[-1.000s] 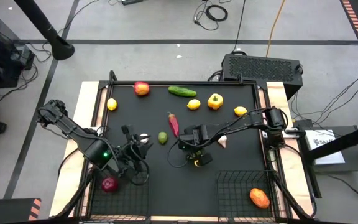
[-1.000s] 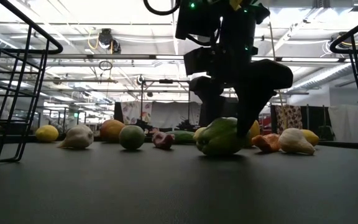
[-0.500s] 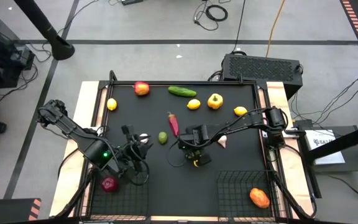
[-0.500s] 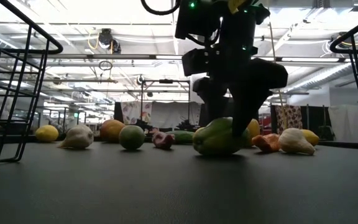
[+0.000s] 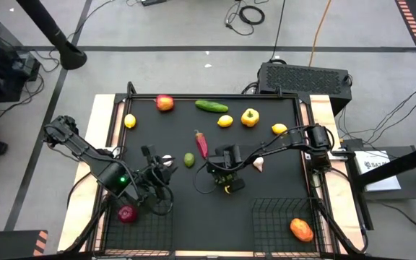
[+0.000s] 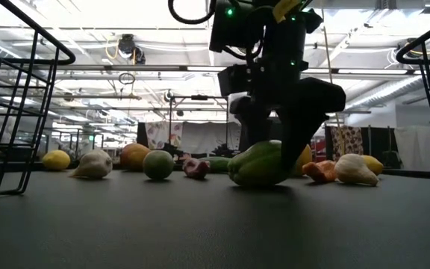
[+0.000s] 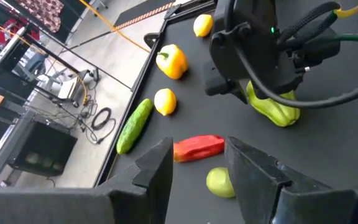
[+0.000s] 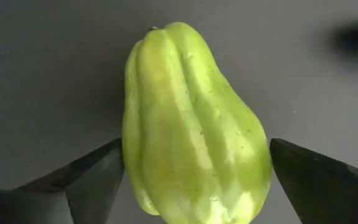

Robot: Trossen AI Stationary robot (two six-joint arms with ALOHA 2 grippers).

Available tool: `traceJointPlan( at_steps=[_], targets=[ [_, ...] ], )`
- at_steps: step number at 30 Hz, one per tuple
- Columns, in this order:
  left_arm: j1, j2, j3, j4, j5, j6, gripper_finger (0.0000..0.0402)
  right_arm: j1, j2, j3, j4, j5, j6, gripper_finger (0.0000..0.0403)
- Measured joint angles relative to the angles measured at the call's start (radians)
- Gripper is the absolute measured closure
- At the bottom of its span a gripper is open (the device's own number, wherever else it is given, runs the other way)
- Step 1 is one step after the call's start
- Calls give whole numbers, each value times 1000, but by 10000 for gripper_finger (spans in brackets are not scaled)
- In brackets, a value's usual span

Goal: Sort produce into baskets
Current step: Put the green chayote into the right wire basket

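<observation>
I have the right gripper (image 8: pixel 191 180) down mid-table, jaws spread wide astride the green pepper (image 8: pixel 188 118), which lies on the mat, not yet gripped. Next move, as I judge it: close, lift, carry to a basket (image 5: pixel 284 217) at the near edge. The left gripper (image 7: pixel 197 165) waits near the near-left corner, part open and empty. From above, the wrist hides the pepper.
</observation>
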Motion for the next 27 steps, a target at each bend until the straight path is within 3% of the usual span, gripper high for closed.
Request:
traceJointPlan(
  at_steps=[9,27],
  targets=[
    [0,0,0,0,0,0,249,-5,63,3,-9,-2,-20,26],
    [0,0,0,-4,0,1,249,-4,69,71,-60,-6,41,26]
  ],
)
